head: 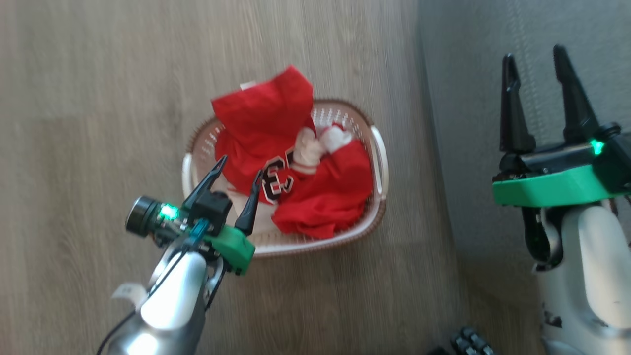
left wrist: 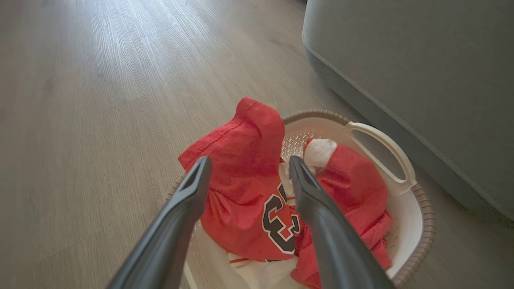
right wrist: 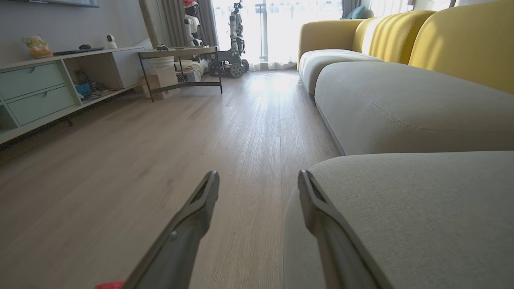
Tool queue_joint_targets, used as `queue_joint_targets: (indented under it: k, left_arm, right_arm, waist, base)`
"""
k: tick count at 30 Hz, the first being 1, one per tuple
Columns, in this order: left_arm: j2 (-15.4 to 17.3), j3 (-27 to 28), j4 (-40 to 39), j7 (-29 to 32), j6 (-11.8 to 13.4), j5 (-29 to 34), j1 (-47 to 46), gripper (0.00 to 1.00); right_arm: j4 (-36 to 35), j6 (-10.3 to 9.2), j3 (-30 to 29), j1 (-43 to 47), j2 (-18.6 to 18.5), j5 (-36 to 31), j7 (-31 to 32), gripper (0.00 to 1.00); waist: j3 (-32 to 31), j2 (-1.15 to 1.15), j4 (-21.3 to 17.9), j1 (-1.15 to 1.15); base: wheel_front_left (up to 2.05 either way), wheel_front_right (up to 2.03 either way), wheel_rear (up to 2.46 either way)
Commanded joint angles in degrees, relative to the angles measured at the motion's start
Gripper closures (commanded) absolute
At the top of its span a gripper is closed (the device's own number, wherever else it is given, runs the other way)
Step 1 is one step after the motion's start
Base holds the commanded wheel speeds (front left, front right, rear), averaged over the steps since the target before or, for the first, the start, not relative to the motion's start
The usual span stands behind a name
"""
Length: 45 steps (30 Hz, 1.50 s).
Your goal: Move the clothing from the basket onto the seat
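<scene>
Left gripper (head: 241, 165) is closest in, fingers spread wide with nothing between them, hovering over the near-left corner of the basket (head: 379, 162). Basket sits on the wood floor (head: 98, 98), just beside the front edge of the grey sofa (head: 473, 123), which is on the robot's right. Both red garments are in the basket, none on the sofa yet. Jersey (head: 256, 123) takes the left half, heaped up and poking over the far rim, numeral patch face up near the middle. The shorts (head: 330, 197) are bunched against the right-handle side, white lining showing. Key relation: the jersey lies straight ahead of and below the left fingers. In the wrist view the two fingers straddle its body, numeral between them. Its long axis looks to run near-to-far, roughly the way the fingers point, so closing would pinch across the fabric, not along it. Can't tell if the tips touch cloth; looks like a gap. Right gripper (head: 533, 53) is also spread and empty, up over the sofa cushion, well apart from the basket. Left arm is clearly nearer, so likely a short drop onto the jersey, then a carry to the right.
</scene>
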Motion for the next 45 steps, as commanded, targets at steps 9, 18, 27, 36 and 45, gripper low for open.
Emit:
queue_joint_targets:
  k: [9,18,27,36,45]
  left_arm:
    - [0.5,-2.9,13.4,-0.5,-0.6,1.1,-11.3,0.00]
    - [0.4,-6.1,24.9,0.9,0.6,2.4,-20.1,0.00]
    - [0.4,-7.4,29.8,2.7,3.7,2.3,-25.2,0.00]
    - [0.4,-9.1,31.5,7.9,5.0,1.8,-26.4,0.60]
    - [0.4,-11.5,31.1,8.1,4.9,-0.1,-25.4,1.00]
  right_arm:
    - [-6.3,-0.02,1.2,-3.4,0.1,0.2,-0.5,0.00]
    - [-11.5,-0.02,2.0,-5.6,0.1,0.5,-0.5,0.00]
    - [-16.3,-0.02,3.7,-5.6,0.1,0.6,-0.5,0.00]
    - [-16.7,-0.02,5.0,-5.2,0.1,1.5,-0.5,0.00]
    - [-15.7,-0.02,4.9,-5.2,0.1,2.0,-0.5,0.00]
  waist:
    - [12.3,0.00,-2.9,-0.01]
    - [18.0,0.00,-4.7,-0.01]
    - [20.5,0.00,-5.8,-0.01]
    - [21.0,0.00,-7.2,-0.01]
    - [19.3,0.00,-7.8,-0.01]
  base:
    - [0.00,0.00,0.00]
    - [0.00,0.00,0.00]
    - [0.00,0.00,0.00]
    - [0.00,0.00,0.00]
    - [0.00,0.00,0.00]
